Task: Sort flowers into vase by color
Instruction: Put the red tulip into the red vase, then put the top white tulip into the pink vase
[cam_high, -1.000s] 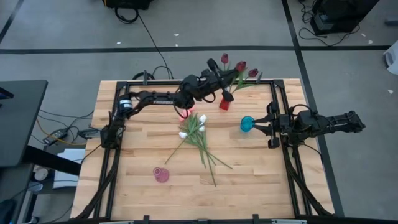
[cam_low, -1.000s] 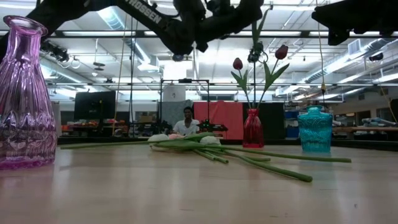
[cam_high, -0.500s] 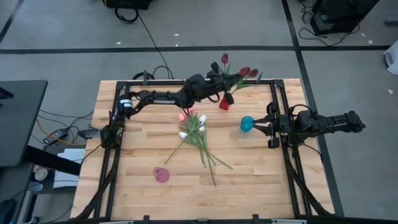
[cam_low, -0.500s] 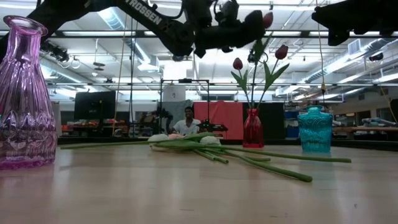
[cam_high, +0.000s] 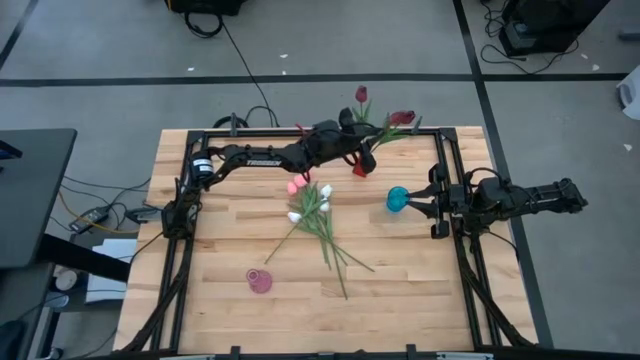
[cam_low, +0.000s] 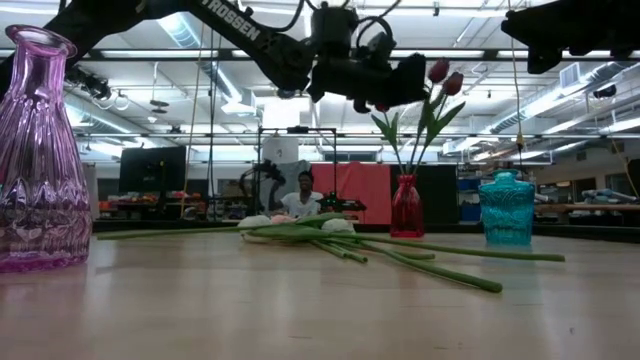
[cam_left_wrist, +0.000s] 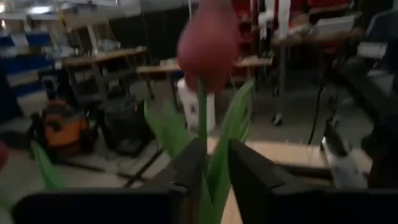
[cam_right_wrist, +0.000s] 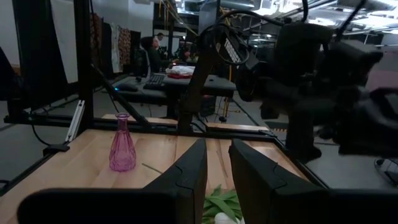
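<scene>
A red vase (cam_high: 361, 168) (cam_low: 407, 207) stands at the table's far side with dark red tulips (cam_low: 455, 82) upright in it. My left gripper (cam_high: 365, 150) (cam_low: 415, 80) (cam_left_wrist: 216, 146) is level above the vase and open. One dark red tulip's (cam_left_wrist: 208, 43) stem stands between its fingers. White and pink tulips (cam_high: 315, 205) (cam_low: 300, 228) lie flat at mid-table. My right gripper (cam_high: 432, 205) (cam_right_wrist: 217, 162) waits open at the right edge, with nothing between its fingers. My left gripper has the tulip's stem (cam_left_wrist: 202, 118), a little below the head, between its two fingers. The fingers come level and lie across the upright stem. The stem runs close along one finger (cam_left_wrist: 189, 162); I cannot tell whether it touches. A green leaf (cam_left_wrist: 230, 130) fills the gap.
A teal vase (cam_high: 398, 198) (cam_low: 507, 208) stands close in front of my right gripper. A pink vase (cam_high: 259, 280) (cam_low: 35, 150) stands near the table's front left. A black frame rail (cam_high: 300, 132) runs along the table's far side. A person (cam_low: 300, 195) sits in the room beyond.
My left gripper has sunk and tipped to level beside the red vase's flowers. The dark red tulip it carries has come down with it; its head now stands level with the other heads above the red vase.
</scene>
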